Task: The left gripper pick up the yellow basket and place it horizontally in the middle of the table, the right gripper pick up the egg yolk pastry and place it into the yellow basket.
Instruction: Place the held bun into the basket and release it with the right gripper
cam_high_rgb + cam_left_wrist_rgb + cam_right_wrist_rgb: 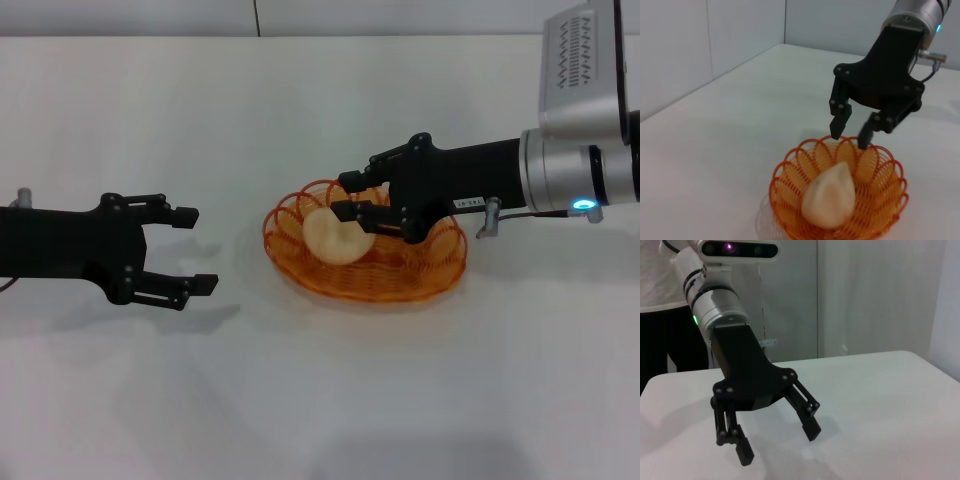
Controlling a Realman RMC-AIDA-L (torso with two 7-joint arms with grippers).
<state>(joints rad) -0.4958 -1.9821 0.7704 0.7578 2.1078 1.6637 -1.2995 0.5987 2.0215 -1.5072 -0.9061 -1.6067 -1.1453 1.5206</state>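
The yellow basket [432, 272] sits on the white table [330, 400] near the middle, a little to the right. The egg yolk pastry [328, 238] lies inside it at its left end. My right gripper [350, 197] is nearly closed just above the basket, its fingers over the pastry and not touching it. In the left wrist view the right gripper [850, 138] hangs nearly closed over the far rim of the basket [891, 167], with the pastry [831, 196] below it. My left gripper [197, 249] is open and empty, left of the basket. It also shows open in the right wrist view [779, 445].
The table's far edge [256, 36] meets a grey wall at the back. White tabletop lies in front of the basket and between it and the left gripper. A person in dark trousers [657, 335] stands behind the left arm in the right wrist view.
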